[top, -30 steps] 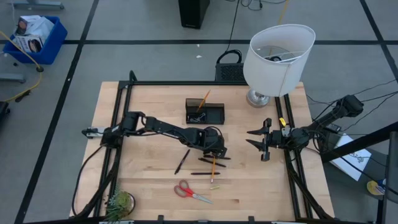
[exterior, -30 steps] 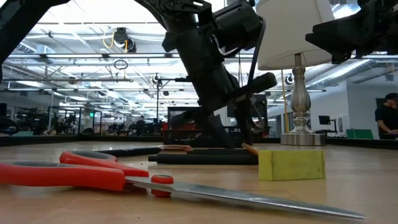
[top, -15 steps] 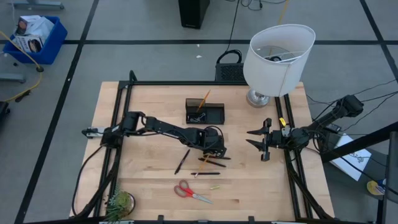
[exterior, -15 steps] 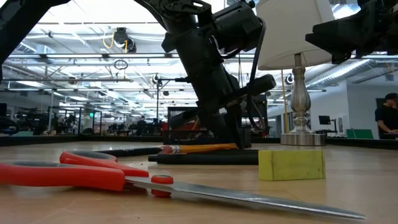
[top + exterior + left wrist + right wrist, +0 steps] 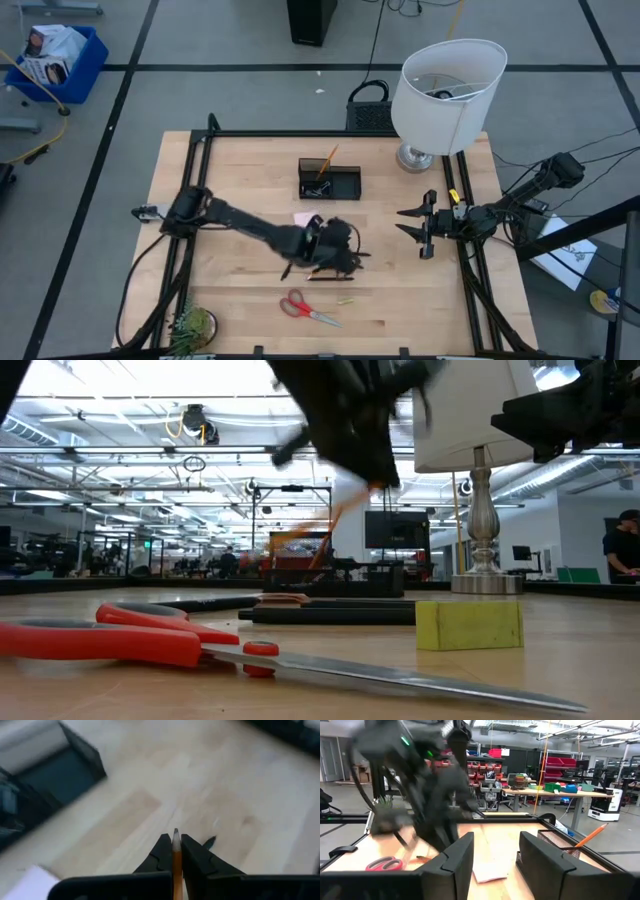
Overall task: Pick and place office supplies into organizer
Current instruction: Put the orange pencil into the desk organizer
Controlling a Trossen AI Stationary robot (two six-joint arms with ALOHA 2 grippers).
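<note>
Over the middle of the worktop (image 5: 230,280) your left arm reaches out long and low, its left pincer (image 5: 173,851) clenched on an orange pencil (image 5: 176,865) standing between the fingers. Beyond that pincer sits the black organizer (image 5: 329,180); the red scissors (image 5: 308,309) lie on its near side. Your right pincer (image 5: 418,226) waits released at the worktop's right edge.

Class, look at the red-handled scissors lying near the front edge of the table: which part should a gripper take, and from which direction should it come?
Judging from the high view, the scissors lie flat and closed on the table, so come straight down from above. Grip across the narrow part near the pivot, jaws set crosswise to the blades: the handle loops look too wide and the blade tips too thin.
</note>
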